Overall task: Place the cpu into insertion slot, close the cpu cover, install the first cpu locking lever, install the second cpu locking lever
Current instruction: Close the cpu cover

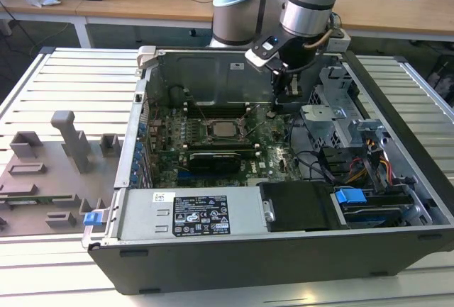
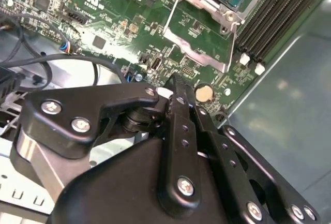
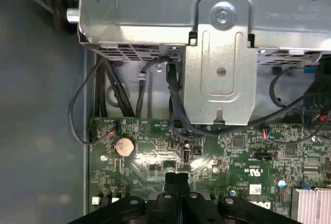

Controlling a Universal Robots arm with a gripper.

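Claw [image 3: 176,176] is pinched shut with nothing between the fingers; same in the second wrist view [image 2: 174,80]. We see it hanging just above the green motherboard [image 3: 243,151], near the coin cell [image 3: 124,146]. In the exterior view the claw [image 1: 287,96] sits toward the exterior view's right of the socket area, apart from it.

Progress, as we judge it: the cpu [image 1: 225,127] already lies in the insertion slot [image 1: 247,137], silvery top up, so step one looks done. The cpu cover [image 1: 210,127] appears to stand raised off the chip, still open. We can't tell whether either locking lever is latched, so we count both as open items.

Further out is the open computer case [image 1: 284,264] on the slatted tabletop [image 1: 64,80].

Writing: there is a black label [image 1: 202,215] on the power supply, a small white sticker [image 1: 162,196] beside it, and white print on the board. We don't transcribe any of it.
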